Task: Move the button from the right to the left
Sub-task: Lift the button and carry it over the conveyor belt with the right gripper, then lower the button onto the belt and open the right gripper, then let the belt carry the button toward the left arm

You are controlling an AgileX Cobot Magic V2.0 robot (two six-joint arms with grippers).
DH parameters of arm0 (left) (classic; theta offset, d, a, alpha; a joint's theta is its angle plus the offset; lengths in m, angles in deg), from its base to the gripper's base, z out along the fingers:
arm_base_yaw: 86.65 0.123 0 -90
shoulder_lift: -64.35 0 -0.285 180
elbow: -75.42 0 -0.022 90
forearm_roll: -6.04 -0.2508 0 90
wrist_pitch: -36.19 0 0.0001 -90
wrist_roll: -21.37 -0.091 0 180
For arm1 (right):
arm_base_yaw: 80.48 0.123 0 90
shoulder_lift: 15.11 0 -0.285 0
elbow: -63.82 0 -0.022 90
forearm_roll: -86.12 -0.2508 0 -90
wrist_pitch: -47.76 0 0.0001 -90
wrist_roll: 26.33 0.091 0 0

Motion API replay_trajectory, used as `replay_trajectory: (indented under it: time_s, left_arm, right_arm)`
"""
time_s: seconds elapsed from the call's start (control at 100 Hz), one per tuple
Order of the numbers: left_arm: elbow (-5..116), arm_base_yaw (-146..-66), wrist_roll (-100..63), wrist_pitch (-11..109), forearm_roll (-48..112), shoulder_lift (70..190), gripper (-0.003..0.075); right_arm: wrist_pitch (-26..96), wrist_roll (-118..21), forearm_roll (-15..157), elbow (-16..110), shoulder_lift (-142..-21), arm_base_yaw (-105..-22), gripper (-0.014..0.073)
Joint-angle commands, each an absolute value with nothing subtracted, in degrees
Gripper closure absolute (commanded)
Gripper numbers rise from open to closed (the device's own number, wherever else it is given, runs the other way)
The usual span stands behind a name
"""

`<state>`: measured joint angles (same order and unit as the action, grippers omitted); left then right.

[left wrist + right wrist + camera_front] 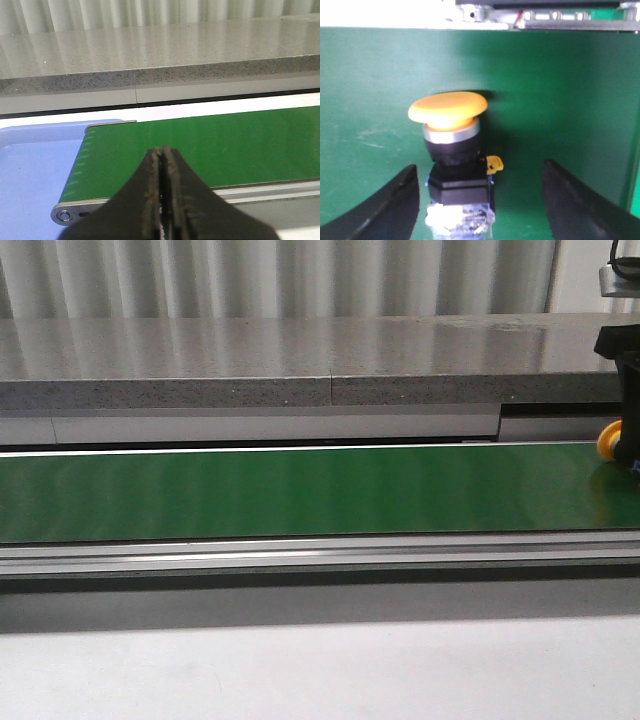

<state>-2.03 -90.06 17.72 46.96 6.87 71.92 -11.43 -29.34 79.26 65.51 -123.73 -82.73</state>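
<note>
- No writing legible on the button (451,150).
- Right gripper (480,205), far right of the front view: jaws spread around it, not touching.
- Left gripper (162,192): jaws pressed together, empty, in front of the green belt (225,150).

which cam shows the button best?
Right wrist view: the button fills the frame between the open right gripper fingers. Front view catches only a sliver of its yellow cap at the right edge. Left wrist view: none.
</note>
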Motion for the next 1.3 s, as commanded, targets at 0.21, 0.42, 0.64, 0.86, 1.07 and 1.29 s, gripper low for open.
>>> replay_trajectory:
  time_s: [0.21,0.42,0.64,0.86,1.07,1.29]
  left_arm:
    - [-4.3,-90.1,18.2,42.9,7.1,70.1,0.0741]
    - [-4.3,-90.1,18.2,42.9,7.1,70.1,0.0741]
    - [-4.3,-90.1,18.2,42.9,7.1,70.1,0.0741]
    - [-4.3,-90.1,18.2,42.9,7.1,70.1,0.0741]
    - [-4.3,-90.1,18.2,42.9,7.1,70.1,0.0741]
    - [-4.3,-90.1,18.2,42.9,7.1,70.1,0.0741]
  right_arm:
    - [-9.6,-30.5,77.1,67.1,-111.1,-81.2,0.0235]
    - [-8.4,-30.9,77.2,62.2,-102.3,-78.5,0.0589]
    - [-3.8,-31.2,77.2,52.7,-93.5,-77.7,0.0660]
    - [1.5,-31.3,77.2,42.6,-83.0,-77.7,0.0660]
    - [6.4,-31.3,77.2,33.3,-71.6,-77.7,0.0660]
    - [11.0,-31.3,77.4,25.3,-59.4,-77.7,0.0660]
